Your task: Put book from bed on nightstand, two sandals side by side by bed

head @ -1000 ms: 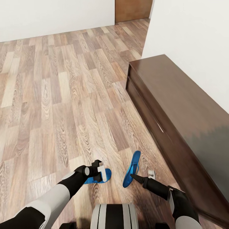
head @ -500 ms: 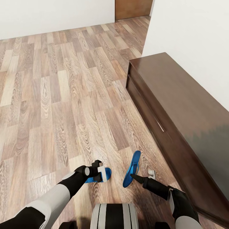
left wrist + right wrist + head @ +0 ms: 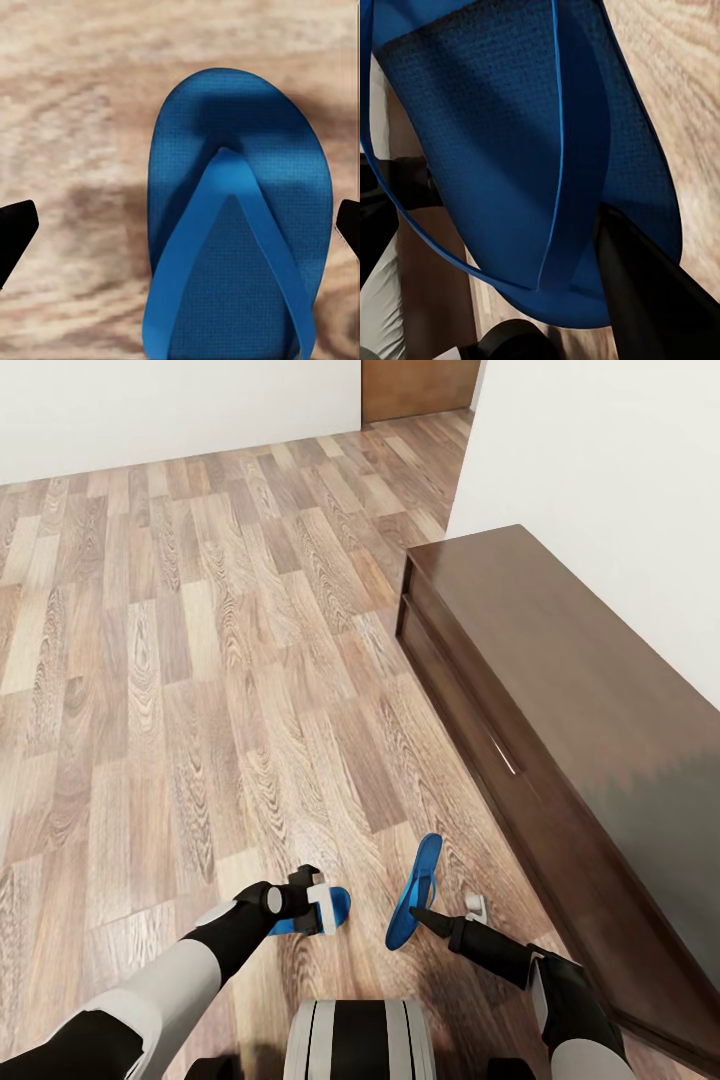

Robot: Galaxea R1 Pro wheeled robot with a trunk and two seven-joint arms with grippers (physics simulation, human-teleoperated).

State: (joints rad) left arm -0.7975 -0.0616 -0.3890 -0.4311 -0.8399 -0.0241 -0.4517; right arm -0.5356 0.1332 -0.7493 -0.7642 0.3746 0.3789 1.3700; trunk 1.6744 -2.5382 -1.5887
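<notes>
Change: almost nothing in the last second. The head view tips a touch between the first earlier picture and the next, which is the camera and not the things, and after that both arms and both sandals sit just where they were.
Left gripper point(image 3: 312, 900): hangs low over the left sandal point(image 3: 330, 908), fingers spread wide. The left wrist view shows a dark fingertip point(image 3: 15, 232) at each side with the sandal point(image 3: 240, 225) flat on the floor point(image 3: 75, 112) between them, not touched.
Right gripper point(image 3: 447, 916): one dark finger point(image 3: 652, 292) lies against the strap of the right sandal point(image 3: 510, 150); the other finger is hidden, so I cannot tell whether it pinches.
Right sandal point(image 3: 414, 893): tipped up on edge, not flat, so it looks lifted or levered by that finger.
Sideboard point(image 3: 580, 740): long and dark, just right of the right sandal.
Bed, book, nightstand: none near this spot.
Meaning: a pause at the pick-up. My guess is that the left hand has yet to close, and both sandals must be carried to the bed.
</notes>
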